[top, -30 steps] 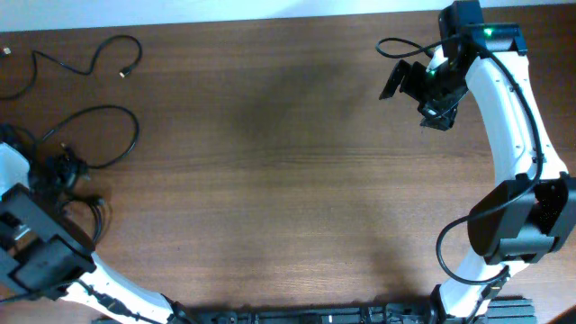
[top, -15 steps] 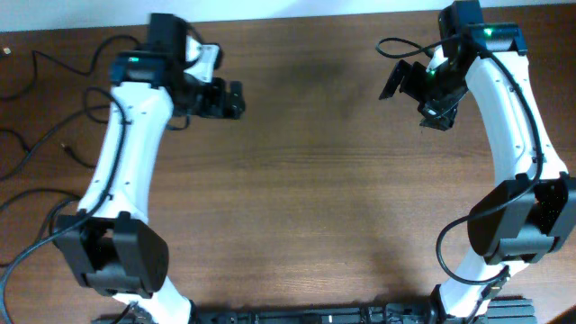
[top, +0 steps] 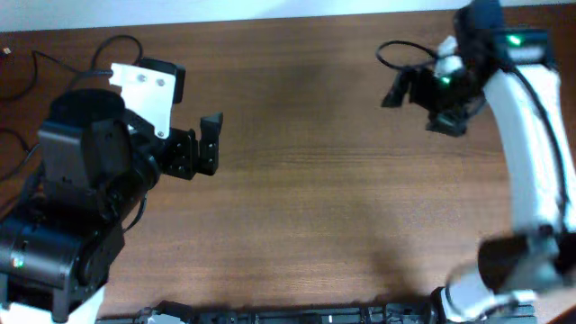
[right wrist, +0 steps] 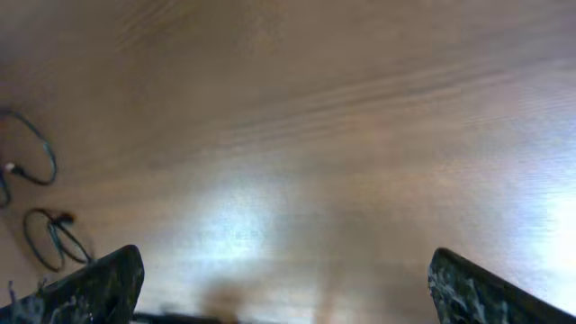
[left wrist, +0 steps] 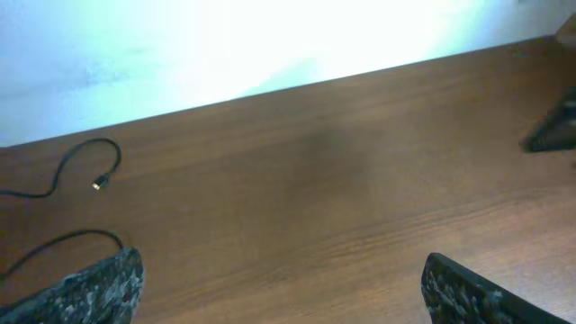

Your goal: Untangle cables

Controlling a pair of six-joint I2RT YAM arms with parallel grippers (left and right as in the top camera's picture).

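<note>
The cables are thin black strands lying loose and apart at the table's far left. In the overhead view some strands show at the left edge, and the left arm hides the rest. The left wrist view shows one cable (left wrist: pixel 79 164) with a small plug end and another strand (left wrist: pixel 63 238) nearer. The right wrist view shows loops (right wrist: pixel 38 155) at far left. My left gripper (top: pixel 209 144) (left wrist: pixel 279 270) is open and empty, right of the cables. My right gripper (top: pixel 416 103) (right wrist: pixel 283 270) is open and empty over the far right.
The brown wooden table (top: pixel 306 198) ends at a white wall along its far edge (left wrist: pixel 297 76). The raised left arm (top: pixel 81 189) fills the left of the overhead view. The white right arm (top: pixel 531 117) stands along the right side.
My left arm has swung away from the cables at the far left and risen toward the camera, its open gripper now over the left-middle. My right arm has shifted slightly.
</note>
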